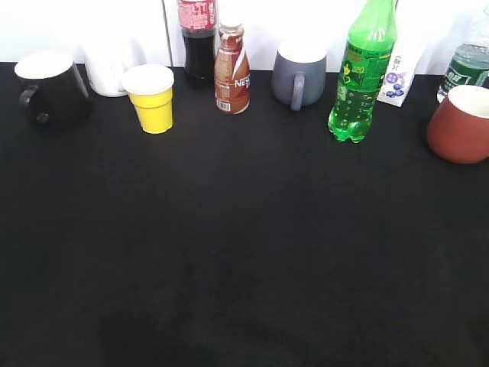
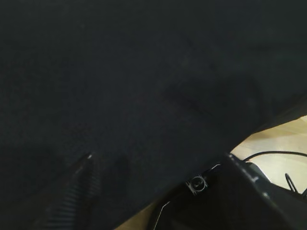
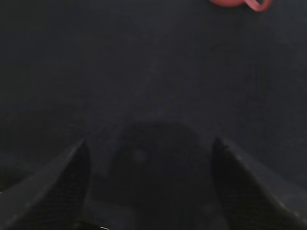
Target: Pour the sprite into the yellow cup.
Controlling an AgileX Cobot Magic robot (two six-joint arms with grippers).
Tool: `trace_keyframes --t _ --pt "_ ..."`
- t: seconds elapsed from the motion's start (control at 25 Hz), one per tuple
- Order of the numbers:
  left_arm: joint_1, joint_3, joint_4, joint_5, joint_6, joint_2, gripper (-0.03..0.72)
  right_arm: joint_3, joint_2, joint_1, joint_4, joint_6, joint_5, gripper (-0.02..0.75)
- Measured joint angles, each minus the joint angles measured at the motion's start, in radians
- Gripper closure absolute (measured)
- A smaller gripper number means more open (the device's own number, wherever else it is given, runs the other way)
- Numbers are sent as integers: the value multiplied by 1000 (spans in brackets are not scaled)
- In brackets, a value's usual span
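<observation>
The sprite point(image 1: 361, 73), a tall bright-green bottle, stands upright at the back right of the black table. The yellow cup point(image 1: 153, 99) stands upright at the back left, white inside showing. Neither gripper shows in the exterior view. In the left wrist view my left gripper point(image 2: 158, 158) is open and empty over black cloth near the table edge. In the right wrist view my right gripper point(image 3: 151, 143) is open and empty over the black cloth. Neither wrist view shows the sprite or the yellow cup.
Along the back stand a black mug point(image 1: 50, 88), white mug point(image 1: 111, 69), cola bottle point(image 1: 198, 38), brown drink bottle point(image 1: 231, 73), grey mug point(image 1: 298, 76), small carton point(image 1: 397, 76), water bottle point(image 1: 464, 65) and red mug point(image 1: 458, 122). The red mug also shows in the right wrist view point(image 3: 235, 2).
</observation>
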Motion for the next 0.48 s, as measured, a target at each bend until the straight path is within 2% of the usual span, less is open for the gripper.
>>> trace_keyframes --t 0.44,0.48 --pt "0 2 0 -5 0 0 105 0 -1 0 4 -1 -12 144" --pt "19 2 -2 -5 0 0 106 0 -3 -7 6 -1 -12 144"
